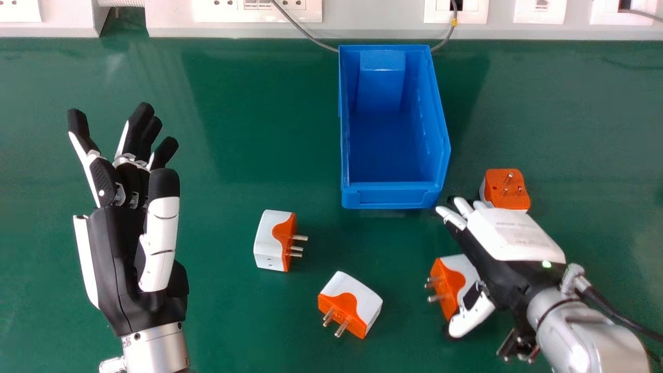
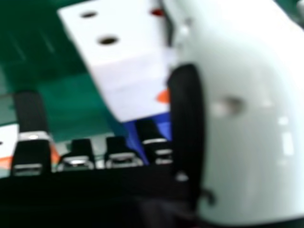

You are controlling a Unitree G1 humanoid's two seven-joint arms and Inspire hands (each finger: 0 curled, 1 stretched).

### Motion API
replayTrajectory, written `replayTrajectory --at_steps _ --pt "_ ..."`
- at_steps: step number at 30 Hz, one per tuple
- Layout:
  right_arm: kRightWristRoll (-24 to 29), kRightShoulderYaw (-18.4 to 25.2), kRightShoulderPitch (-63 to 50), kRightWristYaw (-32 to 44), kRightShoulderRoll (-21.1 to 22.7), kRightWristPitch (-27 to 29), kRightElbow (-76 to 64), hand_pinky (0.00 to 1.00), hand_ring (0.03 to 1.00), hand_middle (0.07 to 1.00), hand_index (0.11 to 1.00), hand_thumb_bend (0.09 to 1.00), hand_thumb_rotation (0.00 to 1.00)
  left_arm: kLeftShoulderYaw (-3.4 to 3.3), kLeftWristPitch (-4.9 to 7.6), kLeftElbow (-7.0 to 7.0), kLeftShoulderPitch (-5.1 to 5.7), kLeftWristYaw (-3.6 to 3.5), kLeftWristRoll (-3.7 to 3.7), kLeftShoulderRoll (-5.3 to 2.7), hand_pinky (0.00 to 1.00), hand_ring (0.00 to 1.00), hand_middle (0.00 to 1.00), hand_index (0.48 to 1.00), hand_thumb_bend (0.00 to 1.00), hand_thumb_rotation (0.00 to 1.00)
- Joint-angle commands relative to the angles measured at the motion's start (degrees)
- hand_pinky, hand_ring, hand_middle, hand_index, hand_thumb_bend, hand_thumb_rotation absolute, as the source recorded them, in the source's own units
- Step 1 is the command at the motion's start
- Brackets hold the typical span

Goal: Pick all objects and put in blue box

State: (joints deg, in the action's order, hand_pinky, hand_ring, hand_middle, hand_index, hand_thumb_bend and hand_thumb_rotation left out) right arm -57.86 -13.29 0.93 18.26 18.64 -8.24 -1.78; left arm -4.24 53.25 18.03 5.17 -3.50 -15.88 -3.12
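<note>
And it's the right hand (image 1: 513, 238), fingers straight and grasping nothing, its thumb by the orange-and-white plug adapter (image 1: 449, 282) well in from the tabletop's (image 1: 248, 119) far edge, where an off-centre pinch could twist that block loose!

The left hand (image 1: 119, 259) stood at the left of the frame, palm showing, relaxed fingers spread toward the top, its silver forearm (image 1: 155, 349) at the bottom edge. The right hand (image 1: 510, 238) lay at the lower right, back uppermost, fingers extended toward the upper left, thumb (image 1: 472, 317) apart below them.
</note>
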Motion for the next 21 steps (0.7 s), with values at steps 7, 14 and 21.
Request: replayTrajectory --at_steps 7,14,21 --pt "5.27 -1.79 -2.27 -6.63 0.72 -1.02 6.68 0.34 0.490 0.575 0.534 0.499 0.00 0.24 1.19 -0.90 -0.13 -0.20 0.25 -3.03 0.86 0.90 0.89 0.879 0.73 0.60" --pt "8.23 -2.36 -3.21 -8.18 1.47 -2.03 4.90 0.34 0.439 0.503 0.527 0.495 0.00 0.34 1.17 -0.83 -0.27 -0.13 0.50 -3.11 0.86 0.90 0.89 0.880 0.72 0.61" --pt "9.46 -3.29 -3.45 -7.74 2.29 -2.98 2.76 0.33 0.438 0.502 0.529 0.494 0.00 0.40 0.94 -1.12 -0.24 0.14 0.46 -3.17 0.86 0.90 0.89 0.878 0.73 0.60"
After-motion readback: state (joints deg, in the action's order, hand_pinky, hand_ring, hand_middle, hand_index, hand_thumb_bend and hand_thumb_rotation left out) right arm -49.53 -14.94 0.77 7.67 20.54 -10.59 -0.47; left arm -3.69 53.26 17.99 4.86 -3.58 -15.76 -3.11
